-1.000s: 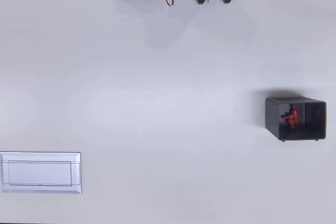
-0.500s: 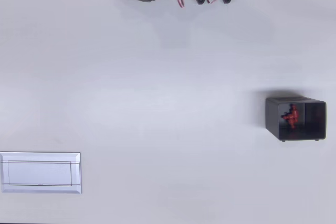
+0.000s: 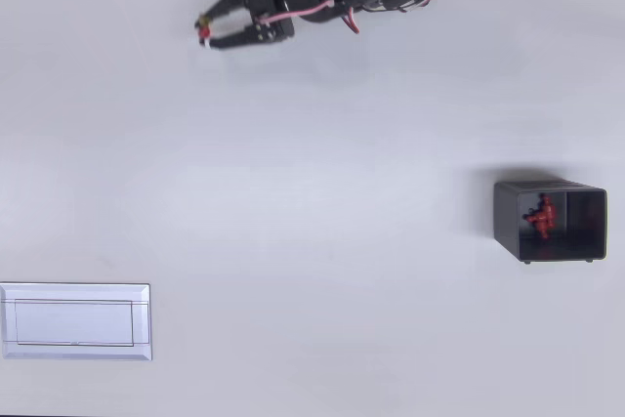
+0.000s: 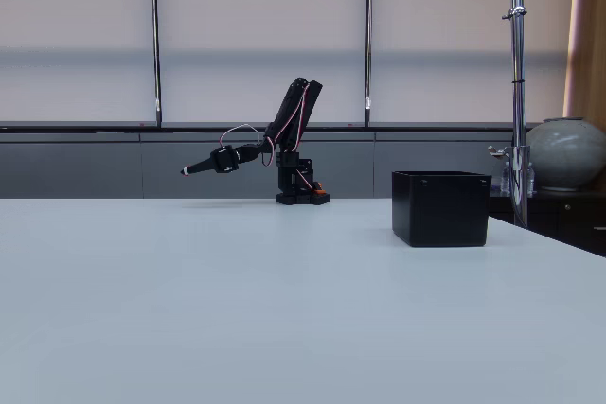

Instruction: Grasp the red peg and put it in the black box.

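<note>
Near the table's far edge, a red peg point(image 3: 203, 33) is pinched in the closed gripper point(image 3: 206, 32); carriage is under way, and a rightward swing over the distant black box point(image 3: 508, 217) is called for next

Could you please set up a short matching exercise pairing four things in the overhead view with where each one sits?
Things:
1. gripper
2. black box
3. white plate
4. red pegs

Places in the overhead view:
A. lower left corner of the table
B. inside the box
C. top of the picture, left of centre
D. right edge, about mid-height

Pairs: 1-C, 2-D, 3-A, 4-B
</note>
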{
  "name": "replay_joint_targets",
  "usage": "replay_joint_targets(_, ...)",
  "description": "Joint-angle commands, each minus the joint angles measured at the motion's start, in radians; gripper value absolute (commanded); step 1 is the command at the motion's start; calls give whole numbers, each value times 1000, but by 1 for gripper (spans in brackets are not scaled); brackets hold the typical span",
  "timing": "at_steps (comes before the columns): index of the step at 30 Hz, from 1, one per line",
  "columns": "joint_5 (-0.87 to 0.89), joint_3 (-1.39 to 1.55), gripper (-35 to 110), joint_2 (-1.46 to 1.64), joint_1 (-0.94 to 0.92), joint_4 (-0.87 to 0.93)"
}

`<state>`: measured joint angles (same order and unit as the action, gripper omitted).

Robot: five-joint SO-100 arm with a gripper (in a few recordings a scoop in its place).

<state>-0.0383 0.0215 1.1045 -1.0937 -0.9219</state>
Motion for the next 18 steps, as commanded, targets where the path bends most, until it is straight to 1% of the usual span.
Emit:
replay_joint_targets(1,5,11,0,2,156,-55)
replay_joint_targets(13,-34,46,0,184,660,-465)
replay_joint_targets(15,-29,87,0,219,730,-465)
replay_joint_targets(18,-14,181,0,233,838,-393)
